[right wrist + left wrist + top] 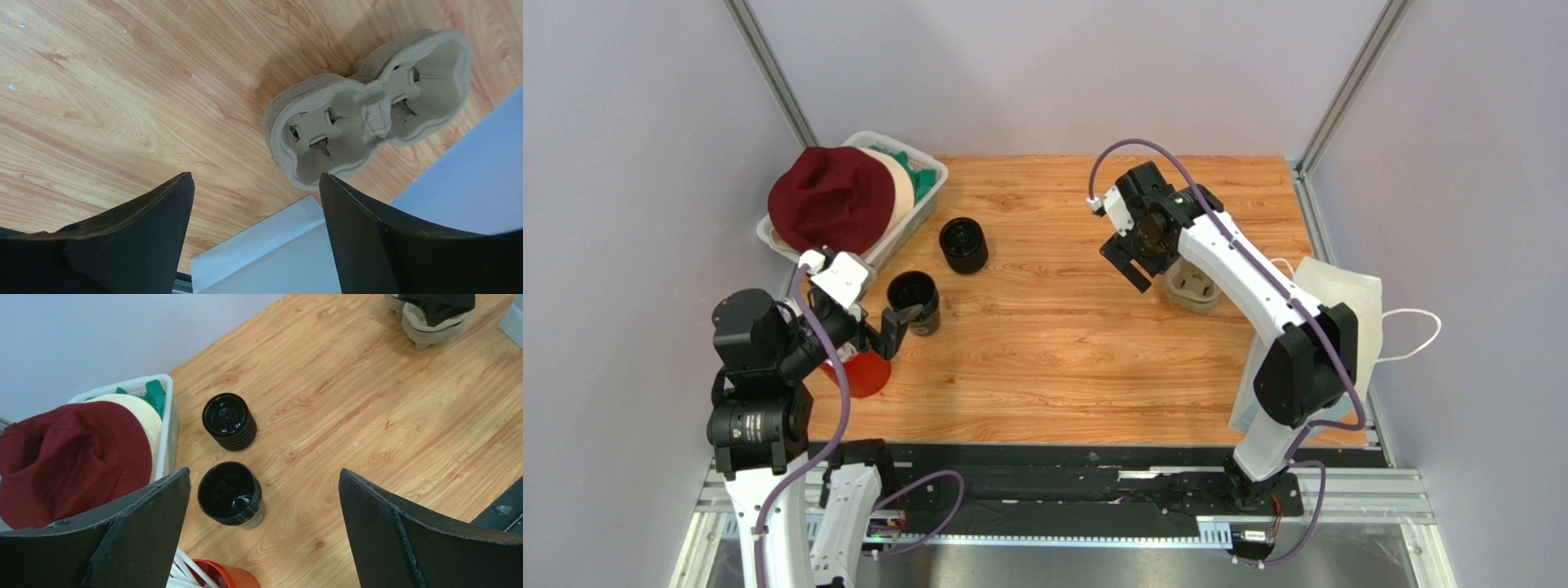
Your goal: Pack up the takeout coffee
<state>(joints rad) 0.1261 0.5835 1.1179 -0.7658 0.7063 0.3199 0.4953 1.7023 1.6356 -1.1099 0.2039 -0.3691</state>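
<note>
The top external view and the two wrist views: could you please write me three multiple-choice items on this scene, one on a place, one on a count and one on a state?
1. Where is the beige moulded-pulp cup tray?
A. In a white bin.
B. On the wooden table, below the right pincer.
C. Inside a paper bag.

2. How many small black round cups stand on the table?
A. One.
B. Two.
C. Four.

3. How is the left pincer?
A. Open, empty.
B. Shut on a cup.
C. Shut on a straw.

Key:
1 B, the tray lies on the wood under the right arm's fingers.
2 B, one cup sits nearer the left arm and one farther off.
3 A, its fingers stand wide apart, gripping nothing.
</note>
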